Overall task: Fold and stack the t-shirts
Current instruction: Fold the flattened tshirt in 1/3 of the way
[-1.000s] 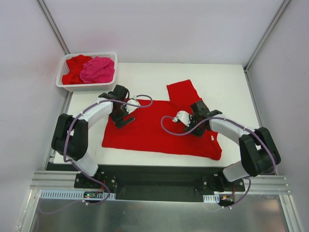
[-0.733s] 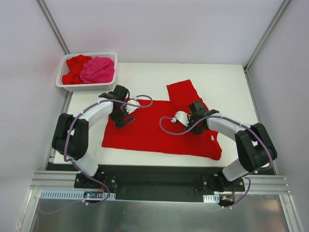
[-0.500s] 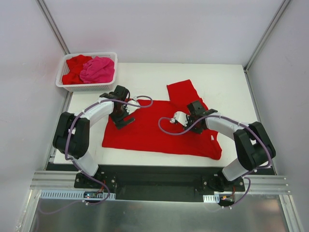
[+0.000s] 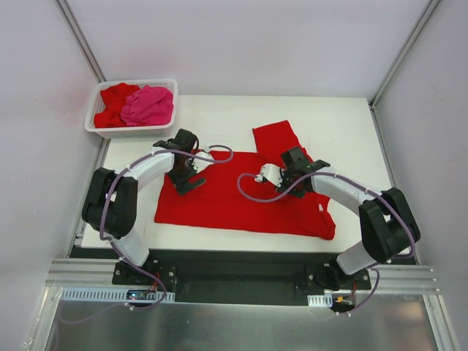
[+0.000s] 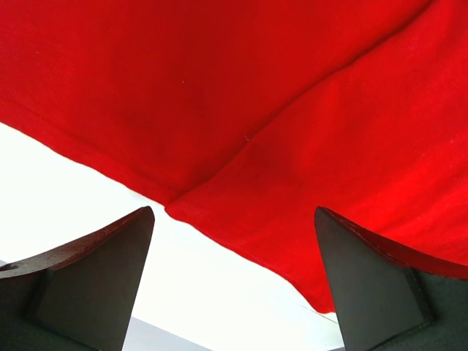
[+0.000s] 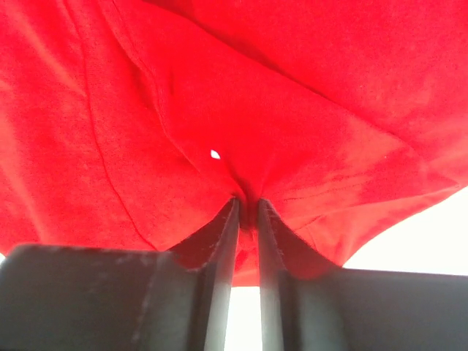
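Observation:
A red t-shirt (image 4: 234, 199) lies spread flat on the white table, one sleeve (image 4: 276, 139) reaching toward the far side. My left gripper (image 4: 186, 181) hovers open over the shirt's far-left edge; in the left wrist view its fingers (image 5: 88, 270) stand wide apart above the hem (image 5: 219, 219), touching nothing. My right gripper (image 4: 292, 162) is shut on a pinch of the same shirt near that sleeve; in the right wrist view the cloth (image 6: 292, 95) bunches between the nearly closed jaws (image 6: 247, 201). Another red t-shirt (image 4: 113, 99) and a hot pink one (image 4: 148, 104) lie crumpled in the basket.
The white lattice basket (image 4: 102, 131) stands at the table's far-left corner. Bare white table (image 4: 336, 131) surrounds the shirt on the far and right sides. Grey walls and metal posts close in the workspace.
My right gripper has closed on the red cloth and shifted slightly left and toward the far side. The left arm has barely moved and stays open.

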